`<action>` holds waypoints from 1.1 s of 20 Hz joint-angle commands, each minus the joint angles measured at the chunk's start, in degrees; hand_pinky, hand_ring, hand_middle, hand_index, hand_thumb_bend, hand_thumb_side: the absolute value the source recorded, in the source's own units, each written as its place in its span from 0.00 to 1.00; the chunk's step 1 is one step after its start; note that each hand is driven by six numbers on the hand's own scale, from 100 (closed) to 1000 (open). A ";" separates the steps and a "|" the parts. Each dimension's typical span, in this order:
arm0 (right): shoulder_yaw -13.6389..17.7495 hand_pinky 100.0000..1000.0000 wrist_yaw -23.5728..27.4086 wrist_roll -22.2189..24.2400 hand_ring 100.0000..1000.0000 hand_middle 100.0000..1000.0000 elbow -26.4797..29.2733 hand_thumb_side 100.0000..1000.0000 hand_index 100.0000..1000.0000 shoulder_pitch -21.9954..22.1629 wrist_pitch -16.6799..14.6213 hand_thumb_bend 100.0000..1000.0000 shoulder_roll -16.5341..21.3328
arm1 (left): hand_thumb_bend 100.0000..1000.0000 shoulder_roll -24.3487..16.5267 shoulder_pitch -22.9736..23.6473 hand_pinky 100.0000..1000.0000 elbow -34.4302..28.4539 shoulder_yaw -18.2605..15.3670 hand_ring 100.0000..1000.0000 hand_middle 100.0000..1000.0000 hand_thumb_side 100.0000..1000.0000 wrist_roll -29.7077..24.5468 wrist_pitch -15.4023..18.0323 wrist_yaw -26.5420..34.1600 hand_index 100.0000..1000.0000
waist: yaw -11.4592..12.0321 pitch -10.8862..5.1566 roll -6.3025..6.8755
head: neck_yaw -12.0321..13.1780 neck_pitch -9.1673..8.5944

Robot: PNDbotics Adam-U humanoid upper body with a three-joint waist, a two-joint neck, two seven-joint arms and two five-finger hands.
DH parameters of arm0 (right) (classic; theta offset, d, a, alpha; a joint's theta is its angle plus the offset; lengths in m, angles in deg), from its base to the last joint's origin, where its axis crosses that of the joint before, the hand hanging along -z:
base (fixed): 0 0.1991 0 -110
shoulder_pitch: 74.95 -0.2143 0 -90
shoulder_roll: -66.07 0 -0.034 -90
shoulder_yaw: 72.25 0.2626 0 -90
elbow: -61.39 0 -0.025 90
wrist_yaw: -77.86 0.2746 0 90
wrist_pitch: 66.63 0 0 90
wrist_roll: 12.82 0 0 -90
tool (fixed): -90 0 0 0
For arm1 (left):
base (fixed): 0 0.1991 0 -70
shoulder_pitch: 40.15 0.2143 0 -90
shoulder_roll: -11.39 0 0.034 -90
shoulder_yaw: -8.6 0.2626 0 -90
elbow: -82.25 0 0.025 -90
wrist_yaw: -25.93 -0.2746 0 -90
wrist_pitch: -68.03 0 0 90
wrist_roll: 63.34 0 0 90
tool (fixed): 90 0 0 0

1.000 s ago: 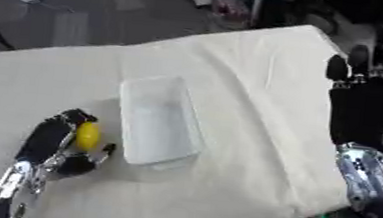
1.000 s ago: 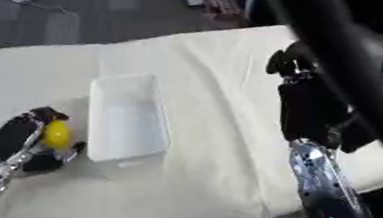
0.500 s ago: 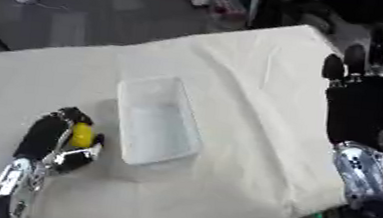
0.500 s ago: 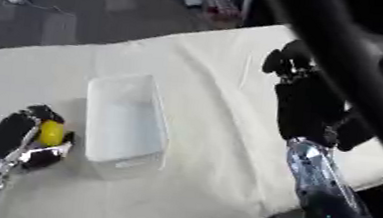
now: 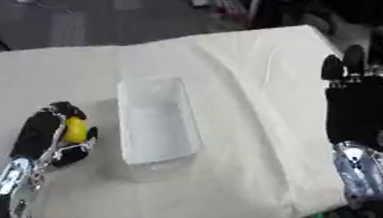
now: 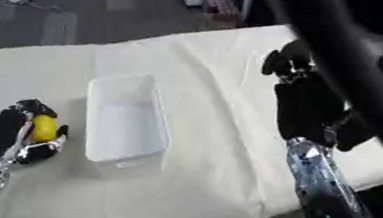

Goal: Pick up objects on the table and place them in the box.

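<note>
Cream cloth covers the tabletop (image 5: 252, 61), with dark grey floor and cables across the upper frame. At lower left, the left hand (image 5: 48, 135) curls its fingers around a yellow object (image 5: 75, 129), just beside the white box (image 5: 154, 122) at centre. At right, the right hand (image 5: 362, 105) is raised, fingers straight.

table: the table (image 5: 260, 77) runs askew from the left edge of the frame to the upper right, its near edge falling off at the lower right
cover: a cream cloth (image 5: 226, 149), lightly creased, lies over the whole top
box: a clear rectangular plastic box (image 5: 156, 121) sits directly on the cloth at centre-left of the frame, long side running away from the camera
</note>
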 commanded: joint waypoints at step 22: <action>0.50 0.45 -0.24 9.92 0.53 0.57 0.78 1.00 0.67 -0.43 -9.82 0.11 0.80 | 0.15 4.75 -0.48 0.00 -21.98 -1.50 0.00 0.00 0.00 -1.56 -0.08 26.85 0.02 | 0.03 -0.55 -0.27 | -0.37 -0.22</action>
